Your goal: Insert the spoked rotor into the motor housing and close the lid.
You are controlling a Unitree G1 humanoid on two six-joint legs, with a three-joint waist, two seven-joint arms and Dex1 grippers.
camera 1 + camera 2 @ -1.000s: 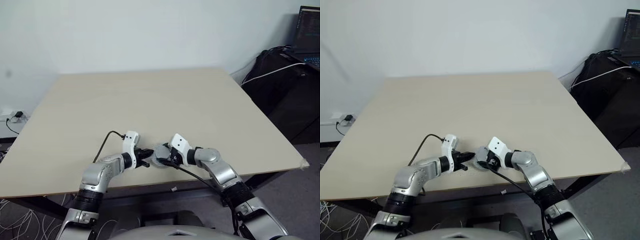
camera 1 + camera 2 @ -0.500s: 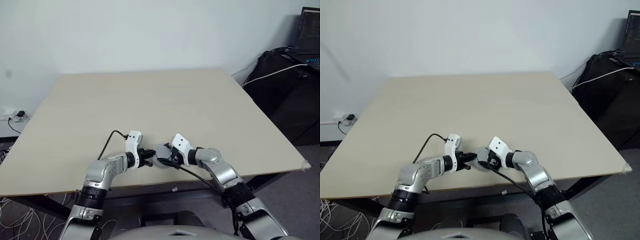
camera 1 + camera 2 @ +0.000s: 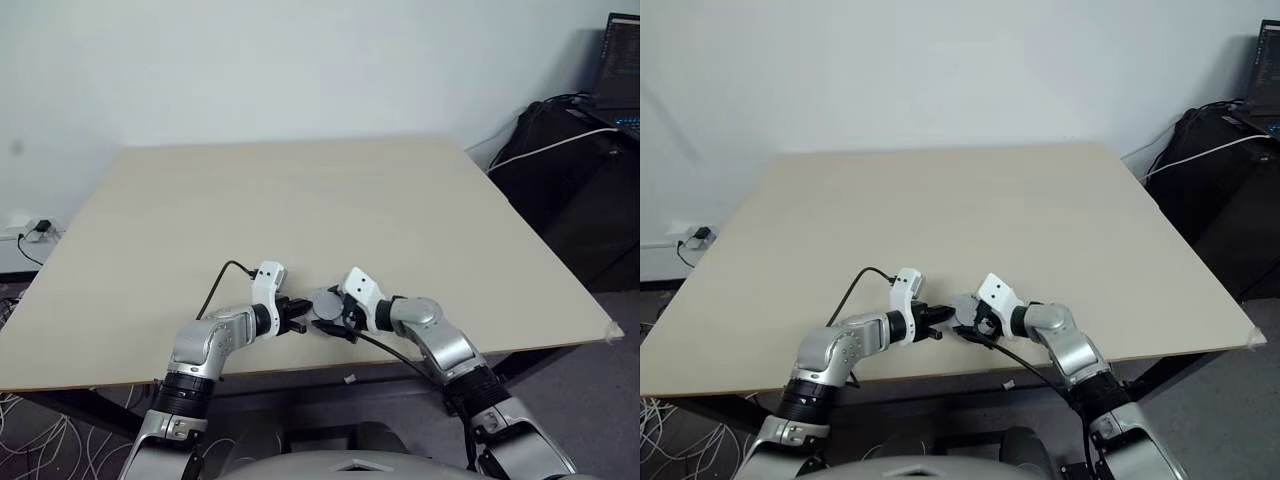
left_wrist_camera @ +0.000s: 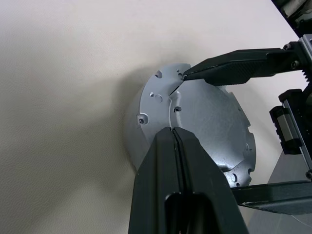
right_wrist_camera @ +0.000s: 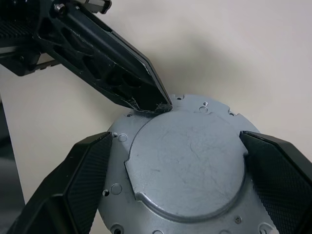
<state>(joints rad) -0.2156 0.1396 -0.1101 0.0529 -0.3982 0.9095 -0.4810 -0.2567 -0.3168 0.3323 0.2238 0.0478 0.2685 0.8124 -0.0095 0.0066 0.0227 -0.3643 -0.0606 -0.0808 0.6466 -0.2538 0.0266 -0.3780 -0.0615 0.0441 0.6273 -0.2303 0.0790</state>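
Note:
The lid (image 4: 209,122), a silvery-grey disc with its smooth side facing me, sits tilted on the motor housing close to the table's front edge. My left gripper (image 4: 173,130) is shut, and its tip presses against the lid's rim. My right gripper (image 5: 175,139) is open, with one finger (image 5: 83,180) on each side of the lid (image 5: 190,161). From the head, both grippers meet at the lid (image 3: 322,303), the left gripper (image 3: 292,320) on its left and the right gripper (image 3: 338,318) on its right. The spoked rotor is hidden.
The table's front edge (image 3: 300,368) runs just below both grippers. Dark bags with a white cable (image 3: 560,140) and a laptop (image 3: 620,60) stand beyond the table's right side. A wall socket (image 3: 35,232) and floor cables lie at the left.
My right gripper's fingers have spread a little wider around the lid. Both hands and the lid have stayed where they were.

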